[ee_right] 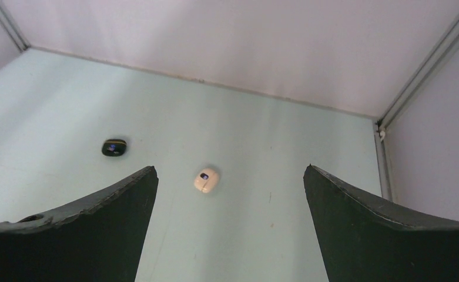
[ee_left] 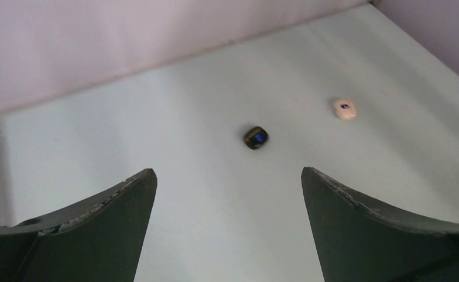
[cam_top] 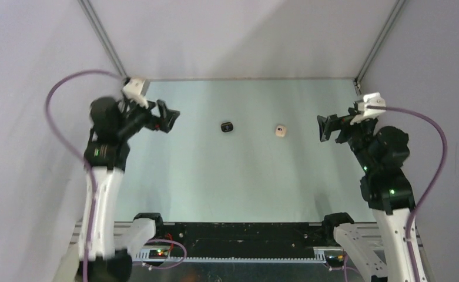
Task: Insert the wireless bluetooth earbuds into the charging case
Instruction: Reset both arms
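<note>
A small black charging case (cam_top: pixel 227 127) with a bluish window lies closed on the pale green table, left of a cream-white case (cam_top: pixel 280 131) with a seam across it. Both also show in the left wrist view, the black case (ee_left: pixel 255 137) and the cream-white case (ee_left: pixel 345 109), and in the right wrist view, the black case (ee_right: pixel 114 147) and the cream-white case (ee_right: pixel 207 180). No loose earbuds are in view. My left gripper (cam_top: pixel 169 118) (ee_left: pixel 228 170) is open and empty, raised left of the black case. My right gripper (cam_top: pixel 324 127) (ee_right: pixel 229 167) is open and empty, raised right of the cream-white case.
The table (cam_top: pixel 238 182) is bounded by grey walls at the back and sides, with metal frame posts (cam_top: pixel 103 35) at the back corners. The arm bases and a black rail (cam_top: pixel 238 232) sit at the near edge.
</note>
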You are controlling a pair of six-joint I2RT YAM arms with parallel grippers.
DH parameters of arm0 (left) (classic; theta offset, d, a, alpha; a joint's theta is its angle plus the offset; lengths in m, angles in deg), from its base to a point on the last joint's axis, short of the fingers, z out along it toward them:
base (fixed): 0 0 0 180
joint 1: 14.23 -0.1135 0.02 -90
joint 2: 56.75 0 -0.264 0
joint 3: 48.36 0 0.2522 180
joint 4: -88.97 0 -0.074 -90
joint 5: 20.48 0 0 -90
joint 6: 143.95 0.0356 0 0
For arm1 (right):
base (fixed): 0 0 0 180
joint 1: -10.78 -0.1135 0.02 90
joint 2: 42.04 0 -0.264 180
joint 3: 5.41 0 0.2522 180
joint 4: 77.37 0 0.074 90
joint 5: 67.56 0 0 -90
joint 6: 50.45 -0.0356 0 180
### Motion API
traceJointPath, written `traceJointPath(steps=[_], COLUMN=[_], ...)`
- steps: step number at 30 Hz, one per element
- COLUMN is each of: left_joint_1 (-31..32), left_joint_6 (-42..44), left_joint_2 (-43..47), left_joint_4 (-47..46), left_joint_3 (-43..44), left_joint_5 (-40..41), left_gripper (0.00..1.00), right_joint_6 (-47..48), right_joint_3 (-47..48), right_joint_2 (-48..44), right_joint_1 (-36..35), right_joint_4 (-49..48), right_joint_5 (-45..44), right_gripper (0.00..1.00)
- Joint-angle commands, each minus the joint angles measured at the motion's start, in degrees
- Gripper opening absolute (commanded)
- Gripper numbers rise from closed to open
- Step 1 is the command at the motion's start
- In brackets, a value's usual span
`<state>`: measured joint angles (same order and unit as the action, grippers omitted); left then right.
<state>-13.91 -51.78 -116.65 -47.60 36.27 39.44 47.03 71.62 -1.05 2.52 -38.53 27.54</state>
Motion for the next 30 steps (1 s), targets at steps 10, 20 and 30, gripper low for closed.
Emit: traceJointPath(steps=[10, 20, 30], left_joint_1=[-2.7, -3.1, -3.2], left_joint_6=[10.5, 12.3, 8.6], left_joint_2=[37.0, 39.1, 39.2], left_joint_4=[-3.6, -5.0, -7.1], left_joint_3=[-24.4, -30.5, -30.2], left_joint_5=[17.7, 10.8, 16.9], left_gripper=[0.99, 0.99, 1.00], right_joint_6=[1.4, 0.9, -2.1], right_joint_3=[-9.4, -17.1, -14.7], right_joint_2=[-13.6, -15.0, -15.8], right_joint_1=[-3.5, -3.0, -2.1], right_joint_4=[-0.3, -9.1, -10.4], right_joint_5=[7.0, 2.9, -12.9], right_gripper=[0.99, 0.99, 0.99])
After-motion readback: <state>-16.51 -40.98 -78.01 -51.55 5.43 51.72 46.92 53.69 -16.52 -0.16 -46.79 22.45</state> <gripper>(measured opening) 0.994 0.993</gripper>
